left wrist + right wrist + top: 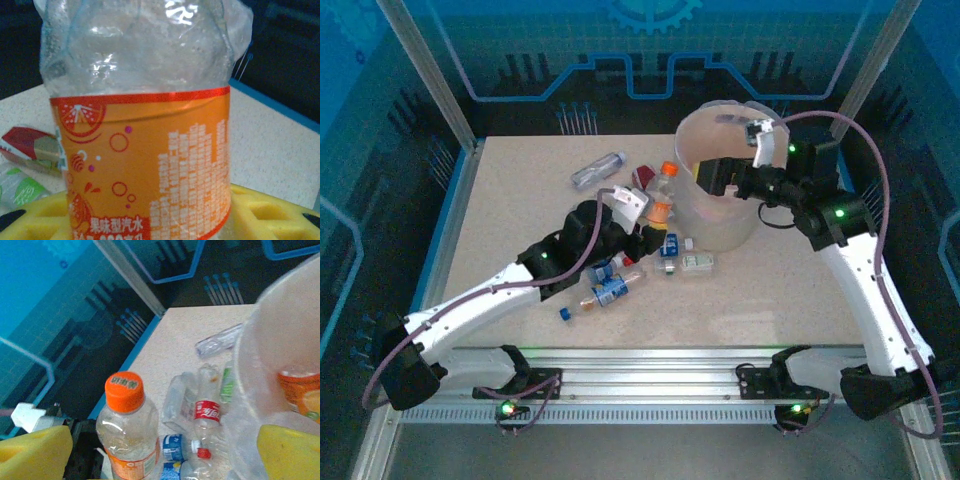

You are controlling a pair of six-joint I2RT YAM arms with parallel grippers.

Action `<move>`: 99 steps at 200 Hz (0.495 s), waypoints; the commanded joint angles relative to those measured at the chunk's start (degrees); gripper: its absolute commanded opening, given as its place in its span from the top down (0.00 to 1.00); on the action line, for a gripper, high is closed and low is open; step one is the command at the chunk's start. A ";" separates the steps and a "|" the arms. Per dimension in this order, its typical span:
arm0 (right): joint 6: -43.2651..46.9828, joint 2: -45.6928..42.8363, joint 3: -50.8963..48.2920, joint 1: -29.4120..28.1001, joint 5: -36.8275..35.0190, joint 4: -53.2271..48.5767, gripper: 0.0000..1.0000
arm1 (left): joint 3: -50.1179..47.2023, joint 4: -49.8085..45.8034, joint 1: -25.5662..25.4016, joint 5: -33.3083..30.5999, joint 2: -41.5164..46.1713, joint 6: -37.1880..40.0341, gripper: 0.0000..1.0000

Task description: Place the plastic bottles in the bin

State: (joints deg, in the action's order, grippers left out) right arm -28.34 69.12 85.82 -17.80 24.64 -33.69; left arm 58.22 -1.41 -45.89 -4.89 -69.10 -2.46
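I see a speckled beige bench (800,290) inside a frame of aluminium posts, walled by blue panels printed with circuit-like lines. The bin (732,228), a large translucent whitish bucket, stands upright toward the far right of the bench. Loose plastic bottles (612,288) lie clustered near the middle of the bench, just left of the bin. Among them are blue-labelled ones on their sides, a red-labelled bottle (206,410), and a small pale bottle (697,263) close to the bin's foot. One clear bottle (598,170) lies apart toward the back of the bench. My left arm reaches diagonally from the near left corner over the cluster, its wrist beside the bin. My right arm rises from the near right corner and bends back to the left, its wrist over the bin's rim. The left tool (656,224) pinches an orange-capped bottle (663,192) low on its orange label, upright and just beside the bin's left wall. That bottle hangs well clear of the bench. In the left wrist view a yellow pad (270,212) shows beneath the label. The right tool (714,176) hangs over the bin's mouth, its yellow pads (35,452) spread wide with nothing between them. Inside the bin I can make out another orange-labelled bottle (300,395).
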 commanded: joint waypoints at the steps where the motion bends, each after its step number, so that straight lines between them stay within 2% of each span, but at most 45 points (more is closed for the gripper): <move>1: -1.19 3.10 1.82 -2.80 3.14 4.21 0.06 | -0.20 6.02 0.44 3.16 -0.11 -1.68 0.78; 99: 2.48 12.89 9.06 -11.30 -1.24 0.90 0.07 | 1.27 11.06 2.17 5.57 -1.56 -3.17 0.78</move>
State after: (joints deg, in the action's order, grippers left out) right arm -27.83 80.03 91.96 -27.00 24.47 -31.66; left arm 58.24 6.17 -44.29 -1.17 -69.89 -4.62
